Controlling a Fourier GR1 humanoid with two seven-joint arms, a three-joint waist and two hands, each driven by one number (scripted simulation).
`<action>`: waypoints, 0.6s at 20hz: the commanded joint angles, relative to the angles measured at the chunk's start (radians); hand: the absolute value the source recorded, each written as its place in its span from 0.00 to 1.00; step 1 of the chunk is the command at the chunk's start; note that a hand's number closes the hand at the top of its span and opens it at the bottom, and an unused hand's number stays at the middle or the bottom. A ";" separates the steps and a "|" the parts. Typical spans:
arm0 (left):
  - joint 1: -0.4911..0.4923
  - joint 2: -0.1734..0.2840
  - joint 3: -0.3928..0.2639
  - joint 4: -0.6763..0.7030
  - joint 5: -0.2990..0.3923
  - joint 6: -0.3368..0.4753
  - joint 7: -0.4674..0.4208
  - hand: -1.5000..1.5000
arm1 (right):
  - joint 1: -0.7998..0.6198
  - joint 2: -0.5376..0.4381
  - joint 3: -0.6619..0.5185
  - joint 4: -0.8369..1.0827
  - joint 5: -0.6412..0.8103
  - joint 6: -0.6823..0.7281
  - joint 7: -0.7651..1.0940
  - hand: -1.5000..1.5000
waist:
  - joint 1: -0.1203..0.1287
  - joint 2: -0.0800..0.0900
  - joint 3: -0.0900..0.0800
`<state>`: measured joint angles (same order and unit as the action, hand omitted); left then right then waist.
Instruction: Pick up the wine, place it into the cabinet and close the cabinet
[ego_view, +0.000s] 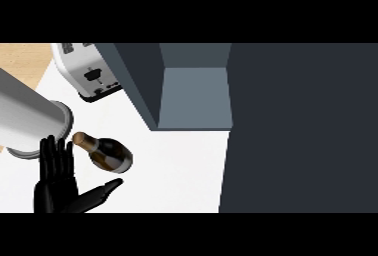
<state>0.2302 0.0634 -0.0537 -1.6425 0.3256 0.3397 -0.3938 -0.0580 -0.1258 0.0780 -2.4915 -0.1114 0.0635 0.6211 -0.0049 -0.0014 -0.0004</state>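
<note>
Standing upright on white surface, wine bottle sits at 1 o'clock from robot hand, just beside fingertips; long axis runs up and down, cork at top. Robot hand spread wide, holding nothing. Open cabinet at 1 o'clock beyond.

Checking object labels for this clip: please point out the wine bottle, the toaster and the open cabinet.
wine bottle (111, 153), head view, on its dark body.
toaster (87, 70), head view, on its silver top.
cabinet (193, 95), head view, on the grey floor of its open compartment.
</note>
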 joint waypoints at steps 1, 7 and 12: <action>-0.005 0.001 0.043 0.098 0.046 -0.086 -0.070 0.00 | 0.078 -0.011 -0.060 -0.144 -0.125 0.027 0.027 0.00 | -0.001 0.000 0.000; -0.089 -0.061 0.023 0.193 0.000 -0.045 -0.116 0.00 | 0.060 0.025 0.026 -0.193 -0.048 0.002 0.071 0.00 | -0.006 -0.001 0.000; -0.062 -0.028 0.048 0.213 0.021 -0.109 -0.128 0.00 | 0.019 -0.007 -0.091 -0.181 -0.163 0.004 0.119 0.00 | -0.001 -0.001 0.000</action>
<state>0.1664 0.0405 -0.0056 -1.4587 0.3487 0.2519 -0.4987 -0.0433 -0.1186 0.0458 -2.4996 -0.1196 0.0905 0.6226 -0.0069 -0.0017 -0.0002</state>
